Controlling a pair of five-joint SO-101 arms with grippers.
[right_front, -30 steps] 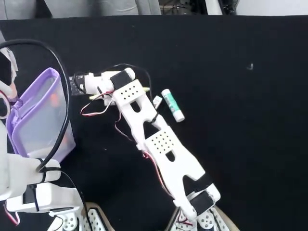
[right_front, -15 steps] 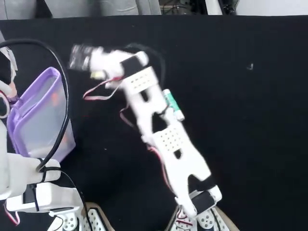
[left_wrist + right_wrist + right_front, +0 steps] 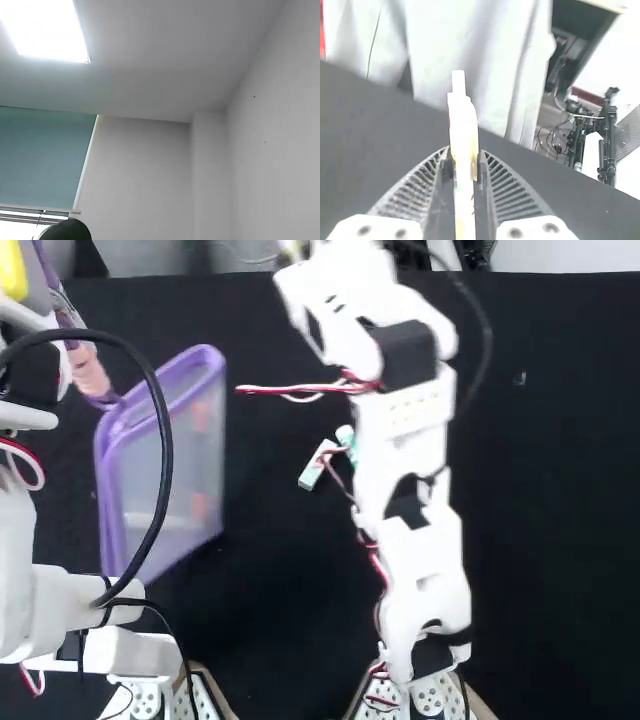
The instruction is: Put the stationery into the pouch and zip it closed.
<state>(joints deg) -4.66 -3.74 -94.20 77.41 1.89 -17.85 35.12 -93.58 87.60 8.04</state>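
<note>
A translucent purple pouch [image 3: 160,455] hangs tilted above the table's left side, with orange items showing through its wall. My left gripper [image 3: 70,365] holds it by its upper corner. The right arm [image 3: 400,380] is raised high over the far middle of the table. My right gripper [image 3: 465,156] is shut on a white and cream stick-shaped piece [image 3: 461,125] that stands up between its fingers. A green and white glue stick [image 3: 345,436] lies on the black table, partly hidden by the right arm. Beside it is a small white piece [image 3: 312,468].
The black table [image 3: 540,490] spreads wide to the right. The left arm's base and black cable [image 3: 155,440] stand at the near left. Red wires [image 3: 300,390] trail from the right arm. A person's light clothing [image 3: 470,45] shows beyond the table's far edge.
The right arm has swung up and to the right, away from the pouch, still holding the stick-shaped piece. The left arm has lifted the pouch and carried it rightwards.
</note>
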